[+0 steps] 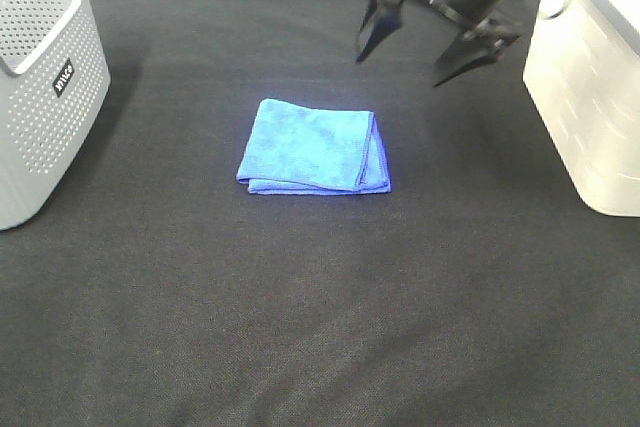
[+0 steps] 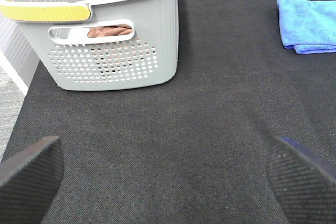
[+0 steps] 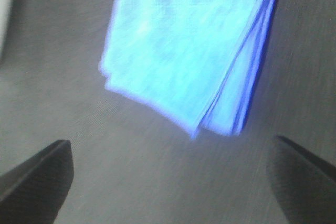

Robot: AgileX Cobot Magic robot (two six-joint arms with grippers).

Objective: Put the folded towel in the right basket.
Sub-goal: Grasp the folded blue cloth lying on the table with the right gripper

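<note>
A folded blue towel [image 1: 314, 147] lies flat on the black cloth near the table's middle. It also shows in the left wrist view [image 2: 308, 24] and, blurred, in the right wrist view [image 3: 189, 51]. The right basket [image 1: 590, 87], white, stands at the right edge. My right gripper [image 1: 415, 52] is open and empty, hanging in the air behind and to the right of the towel. My left gripper [image 2: 168, 182] is open and empty, low over the cloth near the left basket; it is out of the exterior view.
A grey perforated basket [image 1: 45, 87] stands at the left edge; in the left wrist view [image 2: 113, 51] it holds brown and grey cloths. The black cloth [image 1: 320, 327] covers the table.
</note>
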